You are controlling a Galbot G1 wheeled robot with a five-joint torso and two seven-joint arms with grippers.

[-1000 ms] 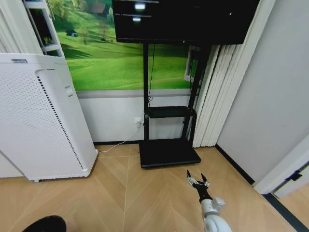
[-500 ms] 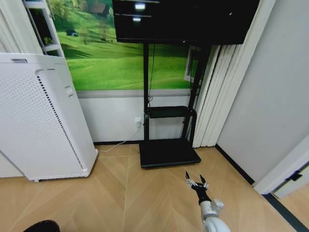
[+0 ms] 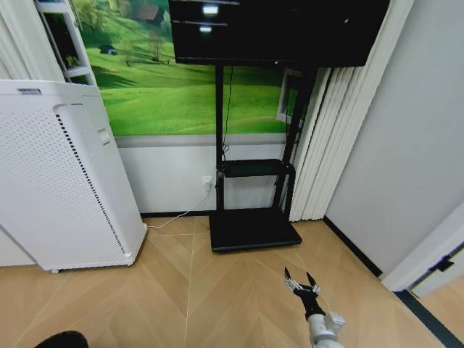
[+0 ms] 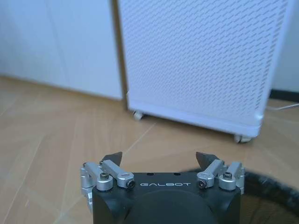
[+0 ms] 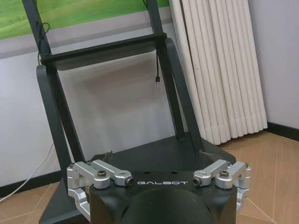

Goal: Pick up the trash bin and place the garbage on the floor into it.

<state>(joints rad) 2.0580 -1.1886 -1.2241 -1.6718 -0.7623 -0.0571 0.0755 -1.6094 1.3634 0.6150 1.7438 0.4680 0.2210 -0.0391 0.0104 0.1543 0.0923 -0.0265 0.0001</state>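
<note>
Low over the tan parquet floor (image 3: 217,290), in front of the TV stand, my right gripper (image 3: 299,279) is open with nothing between its fingers. My left gripper (image 4: 160,158) is open too, close above the floor and facing the white appliance. Just beside it curves a black rim (image 4: 273,189), which looks like the trash bin's edge. A dark rounded shape (image 3: 61,339) sits at the bottom left edge of the head view; I cannot tell whether it is the bin or my left arm. The garbage is out of view.
A tall white perforated appliance (image 3: 65,174) on castors stands at the left. The flat black TV-stand base (image 3: 254,228) and its uprights are straight ahead, with pleated curtains (image 3: 326,145) and a grey wall to the right. A white cable (image 3: 177,216) lies by the skirting.
My right gripper has shifted slightly right and toward me, still open. The dark shape at the bottom left has sunk lower and shows less than before.
</note>
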